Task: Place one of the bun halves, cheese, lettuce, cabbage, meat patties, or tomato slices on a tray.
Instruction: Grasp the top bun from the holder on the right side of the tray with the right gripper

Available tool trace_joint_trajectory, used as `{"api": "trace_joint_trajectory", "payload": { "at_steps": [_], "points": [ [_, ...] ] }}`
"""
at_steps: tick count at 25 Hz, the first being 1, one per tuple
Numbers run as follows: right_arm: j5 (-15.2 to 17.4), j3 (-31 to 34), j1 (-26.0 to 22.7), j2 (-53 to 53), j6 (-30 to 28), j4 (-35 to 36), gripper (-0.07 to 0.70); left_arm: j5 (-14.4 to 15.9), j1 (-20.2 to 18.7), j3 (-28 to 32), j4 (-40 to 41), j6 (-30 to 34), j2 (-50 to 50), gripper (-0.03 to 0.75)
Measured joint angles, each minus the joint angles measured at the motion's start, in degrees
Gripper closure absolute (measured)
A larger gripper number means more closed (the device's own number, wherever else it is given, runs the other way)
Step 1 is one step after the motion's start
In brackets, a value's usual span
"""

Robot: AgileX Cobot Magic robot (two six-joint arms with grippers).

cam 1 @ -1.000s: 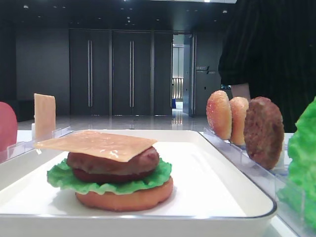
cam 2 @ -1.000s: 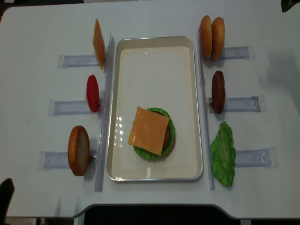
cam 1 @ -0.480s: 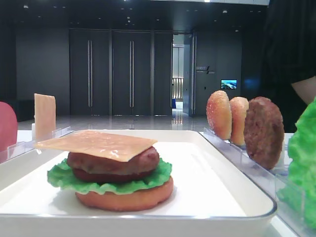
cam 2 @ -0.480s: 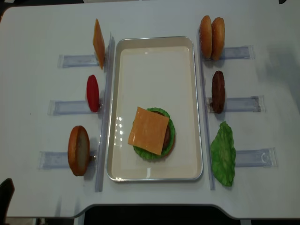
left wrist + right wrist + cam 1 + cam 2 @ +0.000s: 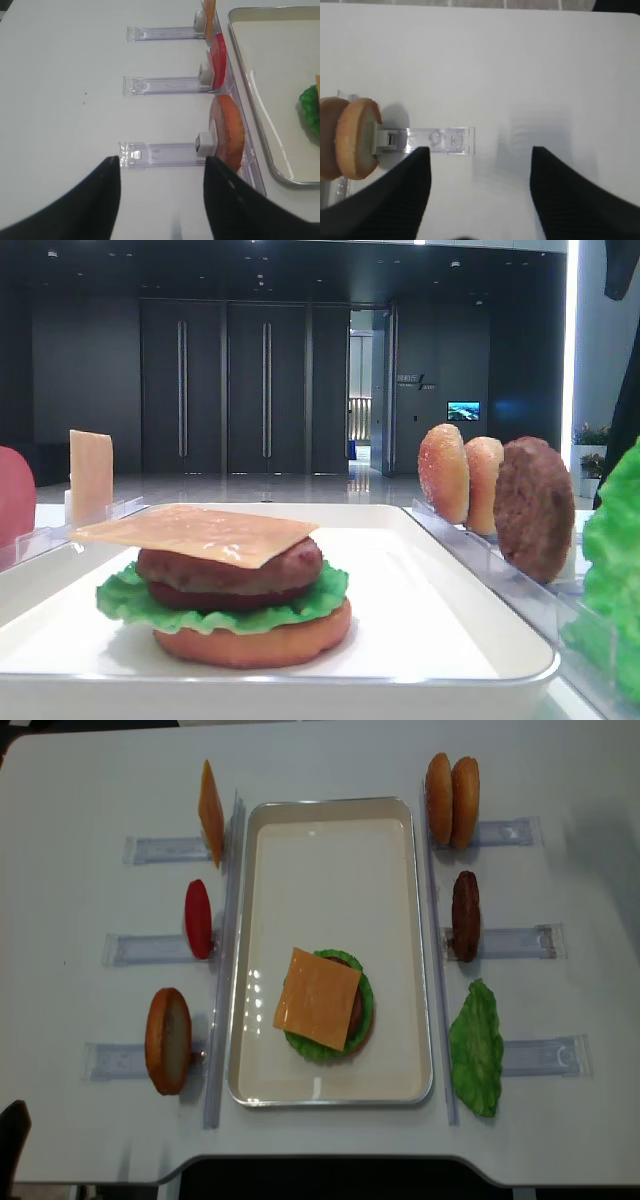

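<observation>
My right gripper (image 5: pixel 480 195) is spread wide and empty over bare table (image 5: pixel 520 60); ahead to its left the two bun halves (image 5: pixel 347 137) stand on edge in a clear rack (image 5: pixel 437 141). My left gripper (image 5: pixel 162 200) is also spread wide, holding nothing, above the rack (image 5: pixel 160 152) that carries a flat bottom bun (image 5: pixel 227 131); a tomato slice (image 5: pixel 217 60) stands in the next rack. The tray (image 5: pixel 330 850) lies between the rack rows and carries a stack: bun base, lettuce (image 5: pixel 362 1010), patty, cheese (image 5: pixel 318 997) on top. A spare meat patty (image 5: pixel 465 915) and lettuce leaf (image 5: pixel 476 1048) stay racked on the right
</observation>
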Motion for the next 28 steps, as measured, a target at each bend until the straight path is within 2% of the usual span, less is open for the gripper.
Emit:
{"api": "trace_joint_trajectory", "payload": {
  "at_steps": [1, 6, 9, 17, 28],
  "points": [
    [0.64, -0.70, 0.00, 0.83, 0.05, 0.00, 0.216, 0.00, 0.00, 0.00, 0.00, 0.00, 0.00, 0.307],
    [8.80, -5.02, 0.00, 6.81, 0.93, -0.01, 0.216, 0.00, 0.00, 0.00, 0.00, 0.00, 0.00, 0.307],
    [10.71, -5.82, 0.00, 8.85, 2.18, -0.01, 0.216, 0.00, 0.00, 0.00, 0.00, 0.00, 0.00, 0.307],
    [11.27, -8.62, 1.06, 9.27, 7.74, -1.08, 0.216, 0.00, 0.00, 0.00, 0.00, 0.00, 0.00, 0.307],
    [11.27, -14.07, 15.26, 9.84, 15.16, -2.64, 0.216, 0.00, 0.00, 0.00, 0.00, 0.00, 0.00, 0.307]
  ]
}}
